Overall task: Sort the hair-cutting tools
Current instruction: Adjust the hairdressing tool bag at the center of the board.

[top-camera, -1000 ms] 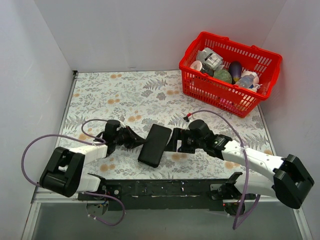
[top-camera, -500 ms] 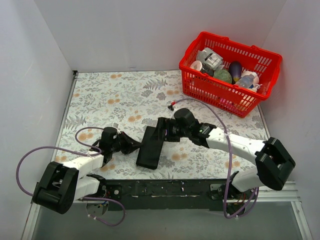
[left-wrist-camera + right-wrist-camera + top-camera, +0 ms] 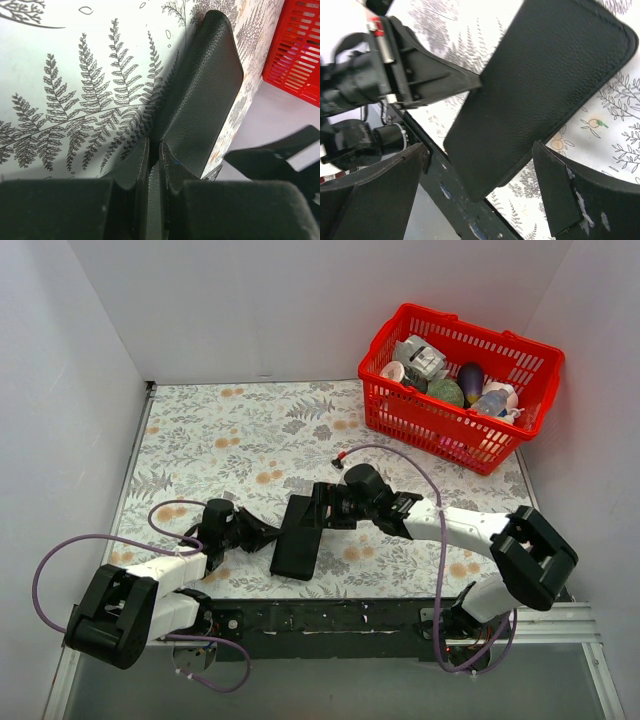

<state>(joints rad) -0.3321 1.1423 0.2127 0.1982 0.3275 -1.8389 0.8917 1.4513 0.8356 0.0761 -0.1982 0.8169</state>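
Note:
No scissors or comb show in any view. A flat black folding case lies closed on the leaf-patterned table near the front edge. My left gripper is shut on the case's left edge; the left wrist view shows both fingers pinching a thin leather edge of the case. My right gripper is open over the far end of the case. In the right wrist view the case lies below and between its spread fingers, not touching them, with the left gripper at the case's side.
A red plastic basket stands at the back right and holds colourful bottles and egg-shaped items. It also shows in the left wrist view. The black base rail runs along the table's near edge, close to the case.
My right gripper has swung left from beside the case to over its far end. The case and my left gripper have shifted slightly toward the near left.

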